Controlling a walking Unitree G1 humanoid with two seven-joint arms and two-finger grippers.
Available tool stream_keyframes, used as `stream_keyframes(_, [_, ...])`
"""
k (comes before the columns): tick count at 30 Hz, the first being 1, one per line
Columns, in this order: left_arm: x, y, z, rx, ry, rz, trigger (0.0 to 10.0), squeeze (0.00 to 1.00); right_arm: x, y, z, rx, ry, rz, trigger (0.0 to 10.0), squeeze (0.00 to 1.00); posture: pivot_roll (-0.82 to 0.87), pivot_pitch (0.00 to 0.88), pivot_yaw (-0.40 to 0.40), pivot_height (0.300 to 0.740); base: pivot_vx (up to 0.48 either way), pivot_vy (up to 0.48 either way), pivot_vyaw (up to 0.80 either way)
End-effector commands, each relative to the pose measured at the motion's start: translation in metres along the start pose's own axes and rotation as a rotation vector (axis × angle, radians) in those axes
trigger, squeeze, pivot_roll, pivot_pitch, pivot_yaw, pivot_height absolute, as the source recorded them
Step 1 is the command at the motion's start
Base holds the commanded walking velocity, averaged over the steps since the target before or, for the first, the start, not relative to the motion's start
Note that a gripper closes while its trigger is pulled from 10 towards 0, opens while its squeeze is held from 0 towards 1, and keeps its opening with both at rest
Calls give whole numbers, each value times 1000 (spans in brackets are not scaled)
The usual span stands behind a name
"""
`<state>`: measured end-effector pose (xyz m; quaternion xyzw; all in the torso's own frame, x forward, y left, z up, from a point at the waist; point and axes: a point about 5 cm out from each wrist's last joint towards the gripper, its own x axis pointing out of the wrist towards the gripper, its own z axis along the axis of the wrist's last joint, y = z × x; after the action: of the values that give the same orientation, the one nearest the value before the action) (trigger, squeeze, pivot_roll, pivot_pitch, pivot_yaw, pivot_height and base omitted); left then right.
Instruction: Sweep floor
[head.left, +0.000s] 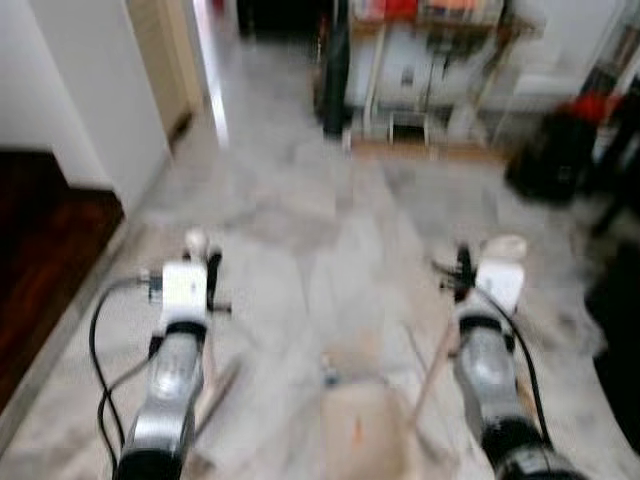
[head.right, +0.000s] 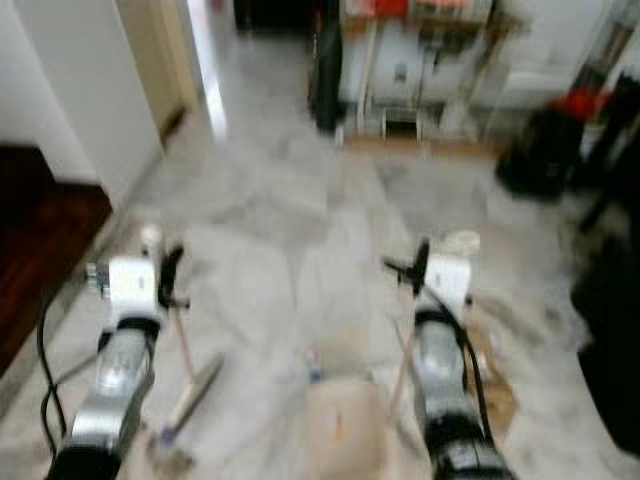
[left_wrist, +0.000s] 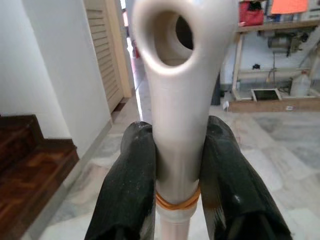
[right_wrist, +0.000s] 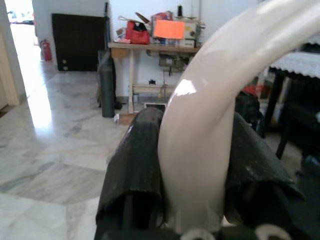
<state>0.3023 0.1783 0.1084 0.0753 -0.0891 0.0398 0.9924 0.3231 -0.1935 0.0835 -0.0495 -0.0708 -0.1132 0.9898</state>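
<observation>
Two end effectors clamped: left end effector (left_wrist: 177, 175) on broom handle (left_wrist: 180, 100), right end effector (right_wrist: 192, 165) on dustpan handle (right_wrist: 200, 135) (cream).

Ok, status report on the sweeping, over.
Left gripper shut on cream broom handle. Right gripper shut on curved cream dustpan handle. Grey marble floor ahead; black bags at right.

Cream broom handle (left_wrist: 176, 115) — upright, looped top; dustpan (head.right: 340, 425) low on marble floor (head.left: 300, 250).

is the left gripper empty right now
No, the left gripper is shut on a cream broom handle, with a black finger pressed against each side of it just below its hanging hole.
</observation>
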Motion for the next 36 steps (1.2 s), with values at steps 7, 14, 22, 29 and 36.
stream_keyframes(7, [4,2,8,8,-48,3,10000,0,5,7,11,29,-44,6,10000,0,72,0,-36,740,0,0,0])
stream_keyframes(14, [5,1,9,-3,-53,-6,10000,0,6,7,10,32,-33,-1,10000,0,71,0,-34,740,0,0,0])
stream_keyframes(22, [6,1,9,-4,-54,-12,10000,0,6,9,10,28,-38,8,10000,0,74,0,-32,740,0,185,-405])
stream_keyframes(29, [7,0,10,-9,-56,-16,10000,0,5,12,8,37,-16,9,10000,0,78,0,-29,740,0,246,0])
stream_keyframes(36, [7,0,10,-11,-58,-16,10000,0,5,13,7,24,-7,29,10000,0,76,0,-29,740,0,352,-471])
